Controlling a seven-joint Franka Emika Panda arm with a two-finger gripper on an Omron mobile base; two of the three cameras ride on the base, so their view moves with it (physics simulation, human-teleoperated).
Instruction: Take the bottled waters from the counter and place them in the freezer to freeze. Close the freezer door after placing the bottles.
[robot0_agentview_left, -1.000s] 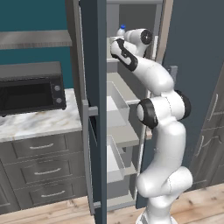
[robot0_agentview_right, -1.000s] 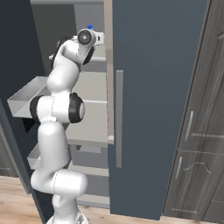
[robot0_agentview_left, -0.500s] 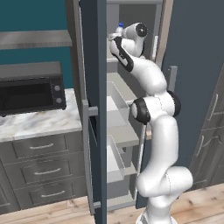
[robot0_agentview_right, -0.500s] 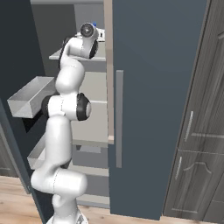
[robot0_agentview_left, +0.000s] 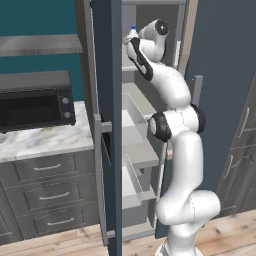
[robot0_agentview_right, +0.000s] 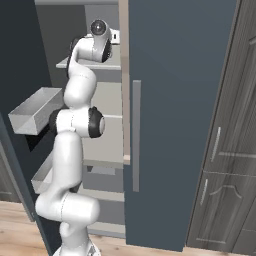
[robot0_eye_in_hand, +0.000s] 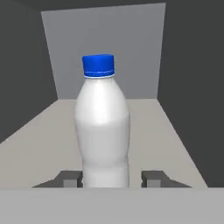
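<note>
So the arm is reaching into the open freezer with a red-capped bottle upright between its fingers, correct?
Not quite: the cap is blue, not red. The hand view shows the bottle upright between the fingers, topped by a blue cap, over a pale shelf inside the open freezer.

glossy white rounded arm segments, dark grey joint rings, black wrist band.

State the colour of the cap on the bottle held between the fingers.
Blue. The cap of the bottle shows best in the hand view.
</note>
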